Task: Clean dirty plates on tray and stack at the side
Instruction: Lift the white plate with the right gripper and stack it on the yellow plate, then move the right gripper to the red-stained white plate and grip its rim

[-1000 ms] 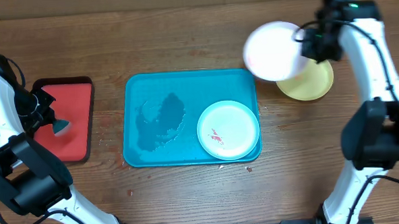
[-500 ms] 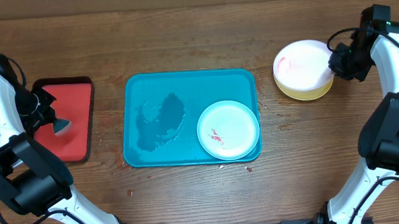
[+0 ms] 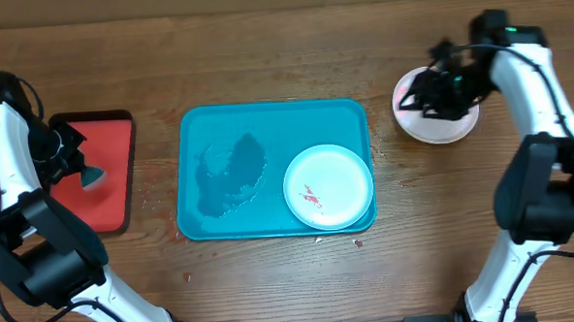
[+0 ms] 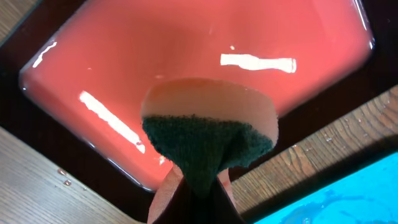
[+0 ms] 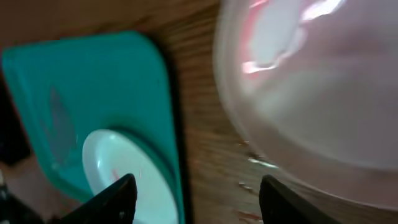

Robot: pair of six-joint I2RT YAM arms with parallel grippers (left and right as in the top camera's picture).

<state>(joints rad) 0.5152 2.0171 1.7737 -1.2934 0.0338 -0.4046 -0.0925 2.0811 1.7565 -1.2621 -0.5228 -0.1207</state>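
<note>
Right gripper sits in the upper right of the overhead frame, above the upper-left part of the white plate. That plate rests on a yellow plate, well clear of the teal tray.
Right wrist view: both fingers are spread wide with nothing held between them. The white plate fills the upper right of that frame, beyond the fingertips, and is blurred. I cannot tell whether any part of the gripper touches it.
A pink-red tint shows on the plate's surface, but it is too soft for me to make out the smears.

Teal tray, frame centre: it holds the mint plate in its lower-right corner, lying flat, with its edge close to the tray's rim. A small red smear lies left of the plate's middle. A darker wet patch spreads over the tray's left half.

Left gripper, at the left edge of the frame, hangs over the red tray. Left wrist view: the fingers are pinched tight on a sponge, which has a pale body and a dark green scouring face folded into the grip. The glossy red tray floor lies beneath it. I cannot tell whether the sponge touches the floor.
</note>
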